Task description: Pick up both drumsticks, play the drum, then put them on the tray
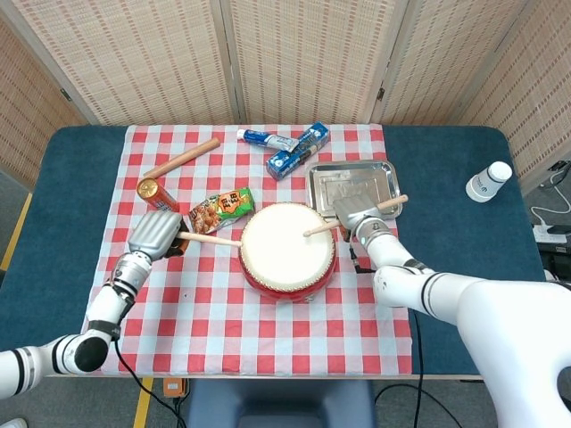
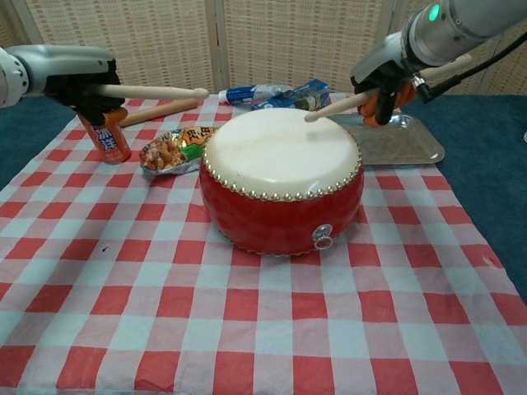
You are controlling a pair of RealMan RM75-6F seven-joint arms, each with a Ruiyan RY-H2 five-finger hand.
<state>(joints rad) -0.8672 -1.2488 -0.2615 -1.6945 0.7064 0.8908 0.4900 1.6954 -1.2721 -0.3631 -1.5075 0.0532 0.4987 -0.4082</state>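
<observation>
Head view: one table in blue, one red-checked cloth over its middle. One drum, red shell, pale skin, sits centre on the cloth. One metal tray lies just behind and to the right of the drum, nothing in it.

Right hand clenched around the right drumstick, tip over the right part of the drumhead; chest view shows that tip at or just above the skin, contact cannot be told. Left hand grasps the left drumstick, shaft level, tip just short of the drum's left rim and above skin height.

Other items, one each: rolling pin, orange can, snack packet, blue box, tube, white cup well apart at right.

Risks, as judged:
- Left stick starts outside the rim; a short stroke would strike the rim or shell and could jar the grasp.
- Left hand is just beside the can; a wide backswing could topple it.
- Right hand sits close over the tray edge; a low return could knock the tray.
</observation>
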